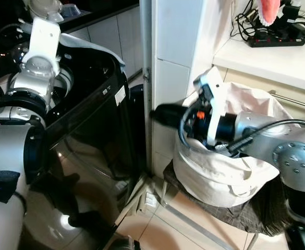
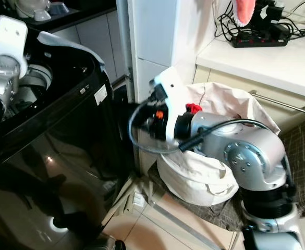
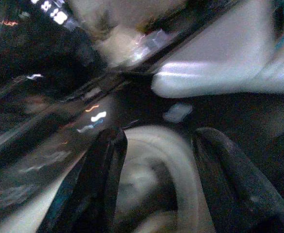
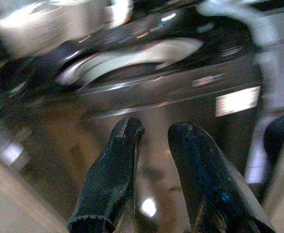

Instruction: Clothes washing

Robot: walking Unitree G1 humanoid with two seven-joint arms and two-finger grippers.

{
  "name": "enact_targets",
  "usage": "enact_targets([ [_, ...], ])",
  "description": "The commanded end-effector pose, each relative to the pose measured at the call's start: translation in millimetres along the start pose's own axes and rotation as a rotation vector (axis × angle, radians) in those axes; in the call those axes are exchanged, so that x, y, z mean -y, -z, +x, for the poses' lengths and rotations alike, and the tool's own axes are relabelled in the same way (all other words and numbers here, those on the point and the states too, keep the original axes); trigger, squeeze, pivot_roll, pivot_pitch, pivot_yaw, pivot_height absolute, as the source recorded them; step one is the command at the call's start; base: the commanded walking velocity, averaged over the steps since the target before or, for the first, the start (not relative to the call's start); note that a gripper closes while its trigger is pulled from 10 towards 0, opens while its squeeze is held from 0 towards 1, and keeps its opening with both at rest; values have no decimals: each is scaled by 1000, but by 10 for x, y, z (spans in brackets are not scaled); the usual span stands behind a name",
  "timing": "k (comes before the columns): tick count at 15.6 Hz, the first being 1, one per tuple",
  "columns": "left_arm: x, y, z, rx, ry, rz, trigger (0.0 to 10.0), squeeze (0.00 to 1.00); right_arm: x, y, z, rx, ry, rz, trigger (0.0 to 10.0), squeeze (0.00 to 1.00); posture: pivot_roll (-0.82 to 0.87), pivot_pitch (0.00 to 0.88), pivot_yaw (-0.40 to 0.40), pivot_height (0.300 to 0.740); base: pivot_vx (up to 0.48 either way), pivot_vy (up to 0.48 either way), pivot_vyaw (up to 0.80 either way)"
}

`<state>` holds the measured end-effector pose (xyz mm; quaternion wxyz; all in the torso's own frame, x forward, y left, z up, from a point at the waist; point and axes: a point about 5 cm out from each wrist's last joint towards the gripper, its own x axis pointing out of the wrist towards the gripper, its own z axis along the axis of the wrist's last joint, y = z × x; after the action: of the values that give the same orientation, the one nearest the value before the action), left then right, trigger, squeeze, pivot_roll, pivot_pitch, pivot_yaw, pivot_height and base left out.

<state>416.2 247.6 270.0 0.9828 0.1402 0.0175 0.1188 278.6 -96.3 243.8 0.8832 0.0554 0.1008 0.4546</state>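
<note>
Standing at nine o'clock in the head views, the glossy black top-loading washing machine has its lid raised, and a pale rim lies blurred at its opening in the left wrist view. Over that opening the left gripper hovers, its two black fingers spread apart and holding nothing, with a whitish ring-shaped rim between them.

At three o'clock sits the cream fabric laundry bag on a dark woven chair, just beside the white tiled pillar. From above the bag the right arm reaches toward nine o'clock, and the right gripper points at the machine's dark side, its fingers slightly parted and empty.

On the white countertop at one o'clock lies a black power strip with tangled cables.
</note>
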Motion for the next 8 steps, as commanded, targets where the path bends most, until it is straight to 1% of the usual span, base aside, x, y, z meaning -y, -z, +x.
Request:
enact_targets([
  [1, 193, -183, -12, 135, 118, -169, 10000, 0, 198, -92, -33, 62, 174, -2, 10000, 0, -30, 0, 77, 740, 0, 0, 0],
  [2, 431, -134, -53, 177, 261, -250, 10000, 0, 319, -90, -52, 80, 293, -6, 10000, 0, -28, 0, 70, 740, 0, 0, 0],
  [3, 640, -42, -115, 206, 380, -285, 10000, 0, 410, -60, -76, 75, 386, -34, 10000, 0, -26, 0, 67, 740, 0, 0, 0],
  [4, 873, 108, -222, 232, 489, -310, 10000, 0, 508, -7, -109, 51, 481, -83, 10000, 0, -26, 0, 64, 740, 0, 0, 0],
  [5, 1064, 217, -349, 262, 577, -318, 10000, 0, 584, 43, -141, 23, 549, -137, 10000, 0, -28, 0, 62, 740, 0, 0, 0],
  [6, 1189, 304, -457, 277, 630, -315, 10000, 0, 647, 102, -157, -8, 598, -177, 10000, 0, -28, 0, 62, 740, 0, 0, 0],
  [7, 1315, 449, -607, 289, 663, -286, 10000, 0, 743, 227, -178, -48, 647, -171, 10000, 0, -31, 0, 61, 740, 0, 0, 0],
  [8, 1353, 537, -661, 275, 670, -277, 10000, 0, 787, 283, -187, -62, 670, -165, 10000, 0, -31, 0, 60, 740, 0, 0, 0],
])
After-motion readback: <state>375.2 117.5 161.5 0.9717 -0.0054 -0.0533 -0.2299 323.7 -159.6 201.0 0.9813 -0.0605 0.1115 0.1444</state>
